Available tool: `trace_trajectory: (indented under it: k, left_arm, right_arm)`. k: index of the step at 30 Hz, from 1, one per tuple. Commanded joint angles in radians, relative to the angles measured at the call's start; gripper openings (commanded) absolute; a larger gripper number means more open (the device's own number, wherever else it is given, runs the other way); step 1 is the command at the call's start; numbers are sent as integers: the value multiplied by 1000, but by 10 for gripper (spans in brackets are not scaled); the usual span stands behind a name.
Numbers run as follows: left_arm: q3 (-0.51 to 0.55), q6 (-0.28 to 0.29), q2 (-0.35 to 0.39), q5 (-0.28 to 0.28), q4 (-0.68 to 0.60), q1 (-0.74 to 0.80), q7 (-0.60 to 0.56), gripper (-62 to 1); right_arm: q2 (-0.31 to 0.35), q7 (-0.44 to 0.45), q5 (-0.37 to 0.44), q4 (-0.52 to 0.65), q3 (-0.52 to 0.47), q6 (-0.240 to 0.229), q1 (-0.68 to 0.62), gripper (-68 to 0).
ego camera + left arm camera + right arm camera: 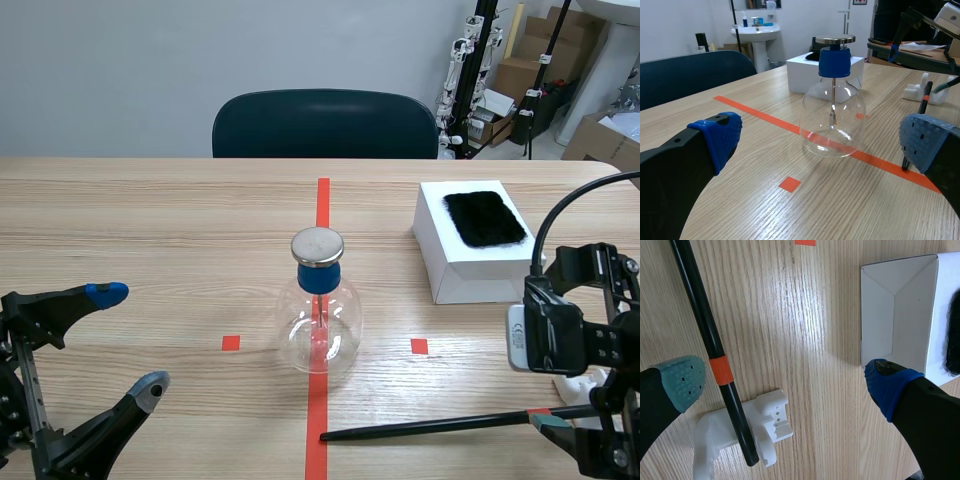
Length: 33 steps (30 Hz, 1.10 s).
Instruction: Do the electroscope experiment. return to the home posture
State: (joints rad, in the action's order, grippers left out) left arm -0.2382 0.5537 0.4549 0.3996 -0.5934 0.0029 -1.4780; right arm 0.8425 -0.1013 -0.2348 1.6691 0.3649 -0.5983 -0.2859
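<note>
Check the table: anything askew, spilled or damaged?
Nothing stands out. The electroscope stands upright on the red tape line, glass looking intact. The black fur pad lies flat on the white box. The black rod rests one end on its white holder, the other on the table.

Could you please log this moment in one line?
left gripper: open | right gripper: open over holder | rod: on holder | electroscope: upright on tape line | fur: on box

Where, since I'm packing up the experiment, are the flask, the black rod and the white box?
flask (340,325), scene view, on its glass belly
black rod (430,426), scene view, on the middle of its shaft
white box (480,281), scene view, on its front wall
</note>
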Motion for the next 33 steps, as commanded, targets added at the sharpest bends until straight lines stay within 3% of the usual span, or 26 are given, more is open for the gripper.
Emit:
trace_trajectory:
  k: [1,26,33]
  left_arm:
    - [1,2,9,-13,-15,-3,-18,14]
    - [1,2,9,-13,-15,-3,-18,14]
    - [1,2,9,-13,-15,-3,-18,14]
  right_arm:
    - [13,7,3,19,2,3,14,4]
    - [18,17,3,19,0,4,14,4]
    - [-16,94,5,39,-97,-2,-42,4]
